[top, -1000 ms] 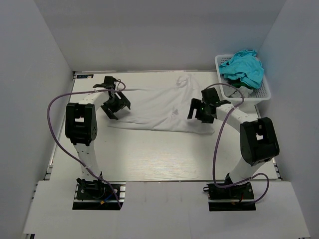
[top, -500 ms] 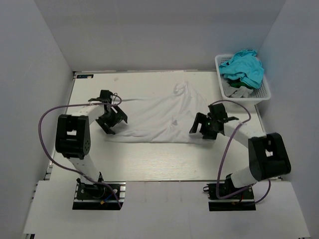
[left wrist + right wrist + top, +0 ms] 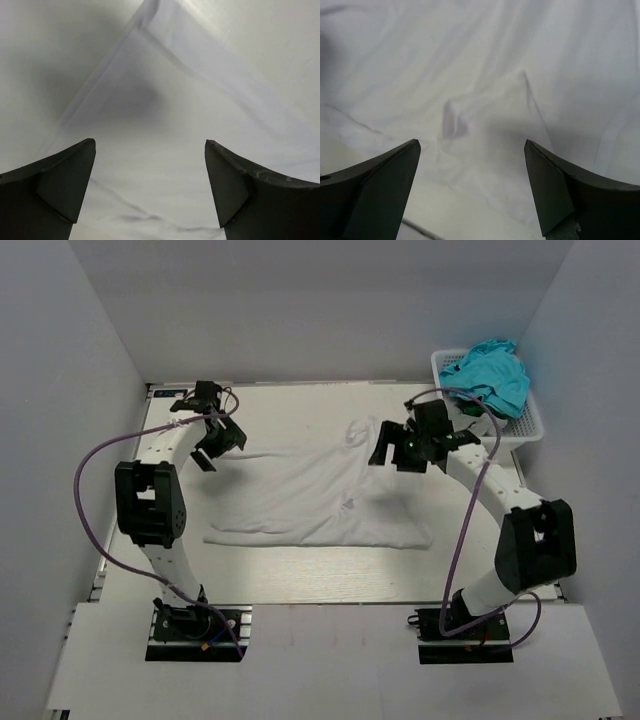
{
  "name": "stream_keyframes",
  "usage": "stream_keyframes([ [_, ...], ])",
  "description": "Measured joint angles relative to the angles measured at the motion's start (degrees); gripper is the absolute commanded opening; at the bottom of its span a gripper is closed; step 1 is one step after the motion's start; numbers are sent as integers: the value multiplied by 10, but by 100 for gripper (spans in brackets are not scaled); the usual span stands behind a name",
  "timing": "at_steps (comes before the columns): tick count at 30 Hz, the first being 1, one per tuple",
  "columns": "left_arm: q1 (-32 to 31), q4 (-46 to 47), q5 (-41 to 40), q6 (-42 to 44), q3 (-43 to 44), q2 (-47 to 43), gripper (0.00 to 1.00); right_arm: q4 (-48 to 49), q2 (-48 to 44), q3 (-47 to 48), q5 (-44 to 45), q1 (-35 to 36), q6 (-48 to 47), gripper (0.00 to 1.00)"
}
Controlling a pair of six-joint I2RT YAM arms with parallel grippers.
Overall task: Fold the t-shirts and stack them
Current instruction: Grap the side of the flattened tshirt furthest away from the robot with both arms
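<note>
We see one white shirt [image 3: 320, 495] spread across the middle of the bench [image 3: 300, 570]. Most of it is flat, but the far right part is rucked into a small peak of creases. We judge it lies open like this so it can be smoothed and folded first. The left claw [image 3: 212, 443] hangs at the shirt's far left corner, open and gripping nothing. In its own wrist view a hemmed edge of the cloth runs slantwise between the spread fingers [image 3: 60, 185]. The right claw [image 3: 396, 452] hangs over the rucked far right part, also wide open and empty, with creased white cloth and some bare bench showing between its fingers [image 3: 375, 190]. With one claw at each end of the far edge, we take it they are set to seize both ends together, either to pull the cloth taut or to bring that edge toward the near side; which one we cannot tell. The turquoise shirts [image 3: 490, 375] sit heaped in the basket [image 3: 527, 428] at the far right corner, well apart from the white one, presumably waiting their turn. By count there are two claws, one white shirt, one basket, and a turquoise heap too bundled for us to number. Nothing is folded or stacked yet.
</note>
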Motion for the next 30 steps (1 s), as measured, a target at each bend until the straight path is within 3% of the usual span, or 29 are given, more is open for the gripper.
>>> stream_keyframes([
  [4,9,-3,-30,4,125,97,97,3,110,145,37,-2,-7,90],
  [7,15,-14,-36,5,200,181,88,-7,188,239,64,-5,-12,90],
  [11,23,-29,-32,8,226,245,82,-26,275,351,95,-13,-26,90],
  [15,26,-33,-28,9,226,244,58,-43,346,439,122,-23,-37,90],
  [20,30,-33,-20,8,224,244,45,-46,415,503,131,-33,-48,90],
  [23,32,-33,-15,7,224,244,30,-42,454,526,131,-36,-66,90],
  [24,32,-33,-13,6,224,244,20,-39,466,530,131,-36,-73,90],
  [27,34,-32,-5,4,226,244,0,-18,495,534,128,-36,-93,90],
  [30,37,-31,5,6,226,244,0,7,519,540,112,-35,-108,90],
])
